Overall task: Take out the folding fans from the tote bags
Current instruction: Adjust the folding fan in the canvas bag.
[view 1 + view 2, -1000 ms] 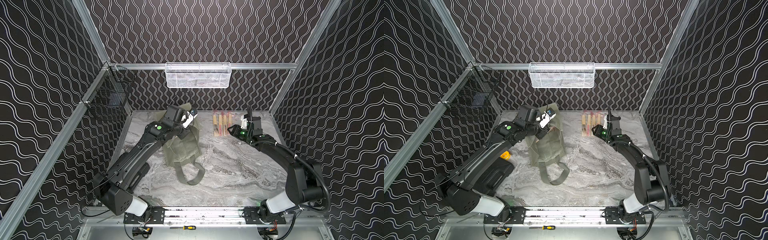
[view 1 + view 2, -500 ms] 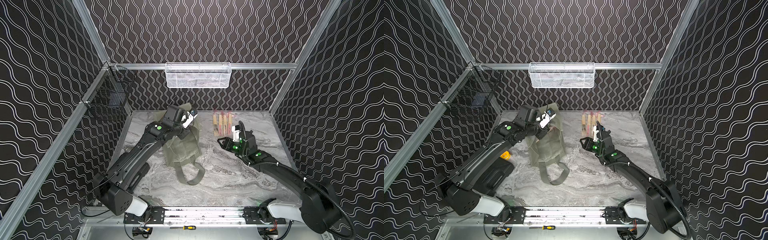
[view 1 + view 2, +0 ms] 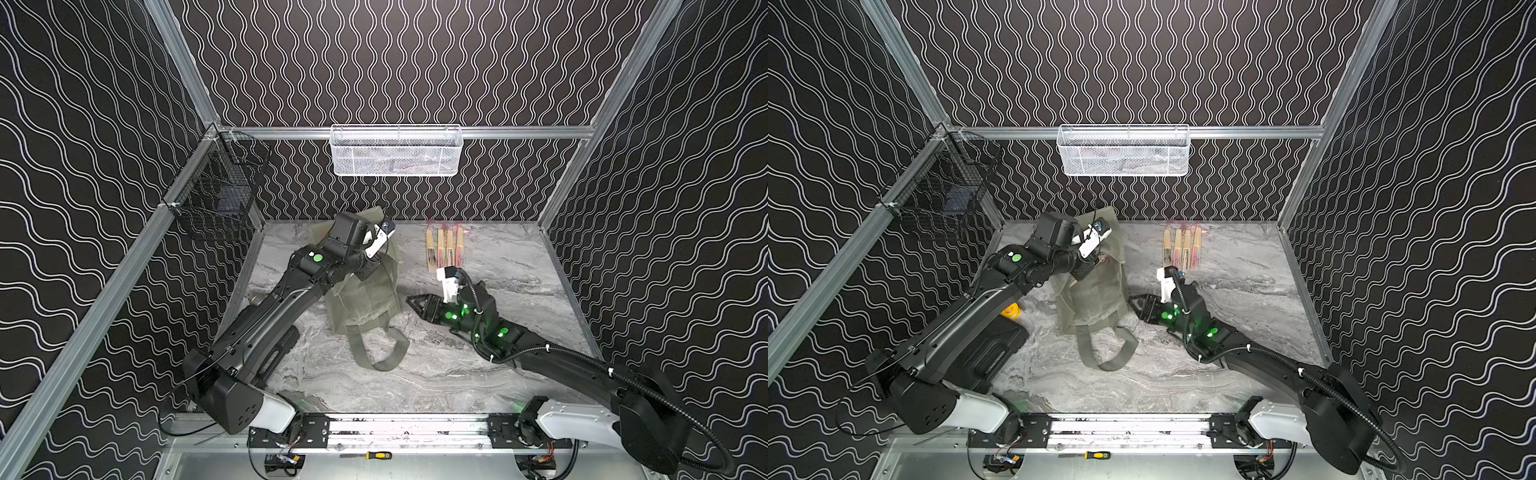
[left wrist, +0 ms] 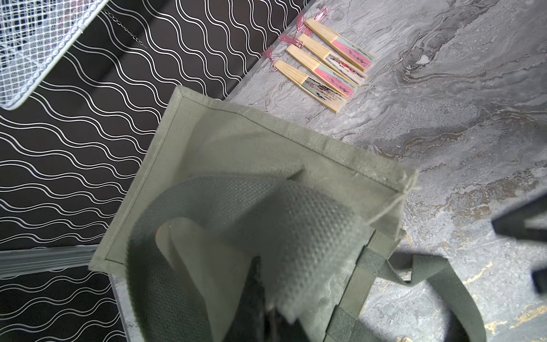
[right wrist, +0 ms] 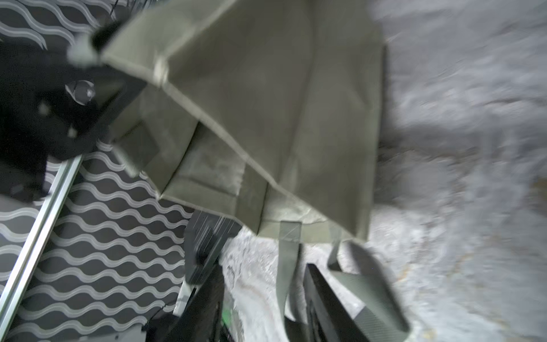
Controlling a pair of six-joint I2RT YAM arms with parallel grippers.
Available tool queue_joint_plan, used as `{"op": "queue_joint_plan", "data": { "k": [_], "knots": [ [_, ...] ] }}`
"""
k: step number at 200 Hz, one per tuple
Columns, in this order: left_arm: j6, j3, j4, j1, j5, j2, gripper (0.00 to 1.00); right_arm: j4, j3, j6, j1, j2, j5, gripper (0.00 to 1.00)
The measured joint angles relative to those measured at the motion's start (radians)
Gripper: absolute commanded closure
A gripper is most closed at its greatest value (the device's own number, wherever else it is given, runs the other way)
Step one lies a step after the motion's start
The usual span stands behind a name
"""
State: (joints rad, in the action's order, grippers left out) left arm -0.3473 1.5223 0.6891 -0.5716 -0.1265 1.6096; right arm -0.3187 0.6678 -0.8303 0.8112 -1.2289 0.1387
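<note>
The grey-green tote bag (image 3: 365, 295) (image 3: 1096, 291) lies on the marble table with its far end lifted. My left gripper (image 3: 372, 266) (image 3: 1090, 266) is shut on its fabric; in the left wrist view cloth (image 4: 266, 154) covers the jaws. Several closed folding fans (image 3: 444, 249) (image 3: 1181, 249) (image 4: 322, 62) lie side by side at the back, tassels toward the wall. My right gripper (image 3: 411, 301) (image 3: 1133, 301) stands open, well above the table beside the bag's right edge. In the right wrist view a strap (image 5: 287, 266) shows between its fingers (image 5: 319, 296). No fans show inside the bag.
A white mesh basket (image 3: 397, 151) hangs on the back rail. A black wire basket (image 3: 216, 203) hangs on the left wall. A yellow object (image 3: 1011, 311) sits by the left arm. The bag's strap loop (image 3: 382, 349) lies toward the front.
My right gripper has come away from the row of fans at the back, forward and left, to the bag's right edge. The left arm still holds the bag in the same place.
</note>
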Motion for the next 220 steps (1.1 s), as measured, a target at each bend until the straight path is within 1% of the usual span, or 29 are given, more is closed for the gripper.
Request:
{"op": "queue_joint_plan", "data": {
  "k": [19, 53, 75, 116, 136, 166, 184, 220],
  "knots": [
    [0.0, 0.002, 0.0, 0.0, 0.0, 0.002, 1.0, -0.016, 0.017, -0.008, 0.091, -0.04, -0.075, 0.55],
    [0.0, 0.002, 0.0, -0.001, 0.0, 0.002, 1.0, -0.03, 0.072, -0.007, 0.223, -0.143, -0.216, 0.54],
    [0.0, 0.002, 0.0, -0.002, 0.0, 0.002, 1.0, -0.048, 0.116, 0.005, 0.277, -0.241, -0.294, 0.54],
    [0.0, 0.002, 0.0, -0.002, 0.0, 0.003, 1.0, -0.101, 0.201, 0.011, 0.294, -0.454, -0.415, 0.53],
    [0.0, 0.002, 0.0, -0.002, 0.0, 0.003, 1.0, -0.146, 0.223, 0.013, 0.294, -0.545, -0.479, 0.52],
    [0.0, 0.002, 0.001, -0.002, 0.0, 0.003, 1.0, -0.244, 0.272, 0.051, 0.295, -0.671, -0.565, 0.49],
    [0.0, 0.002, 0.001, -0.003, 0.0, 0.003, 1.0, -0.295, 0.3, 0.065, 0.296, -0.74, -0.595, 0.47],
    [0.0, 0.002, 0.001, -0.003, 0.0, 0.003, 1.0, -0.316, 0.456, 0.087, 0.285, -0.855, -0.617, 0.46]
  ]
}}
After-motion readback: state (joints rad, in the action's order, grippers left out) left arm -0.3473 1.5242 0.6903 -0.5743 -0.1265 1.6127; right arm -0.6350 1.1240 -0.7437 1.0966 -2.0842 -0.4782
